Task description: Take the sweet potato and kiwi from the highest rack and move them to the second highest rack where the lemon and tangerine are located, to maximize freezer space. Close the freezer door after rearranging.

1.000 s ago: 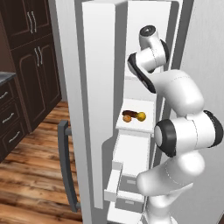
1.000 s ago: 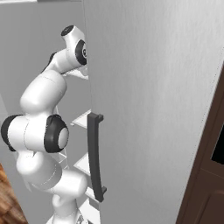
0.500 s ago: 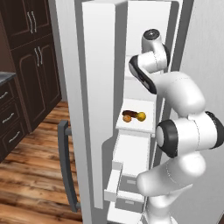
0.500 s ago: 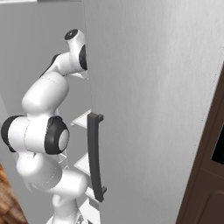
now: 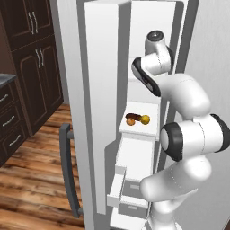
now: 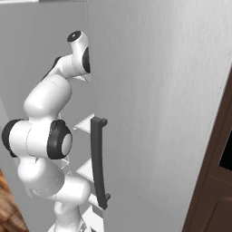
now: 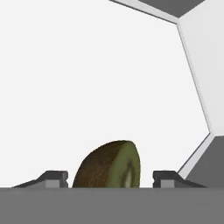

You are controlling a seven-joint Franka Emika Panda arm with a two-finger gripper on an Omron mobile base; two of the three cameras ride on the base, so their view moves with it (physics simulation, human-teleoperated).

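You see the claw [image 7: 110, 181] in the hand view w/ its two dark tips apart, one on each side of the kiwi [image 7: 109, 166]; the fruit sits between them, cut face w/ green flesh turned to the right. There is a gap on both sides, so I cannot tell if the tips press it already. Behind the kiwi is the white inside of the freezer [image 5: 148, 27]. In the left base view the arm reaches up into the top part of the freezer, above the shelf [image 5: 150, 128] where 3 things lie close together: the sweet potato [image 5: 131, 116] at the back, the tangerine [image 5: 130, 121] in front of it, the lemon [image 5: 145, 119] just beside on the right. The freezer door [image 5: 101, 112] stands open, its dark bar handle [image 5: 69, 173] low on the left. Below the shelf you see white drawers [image 5: 128, 179], pulled out a bit.
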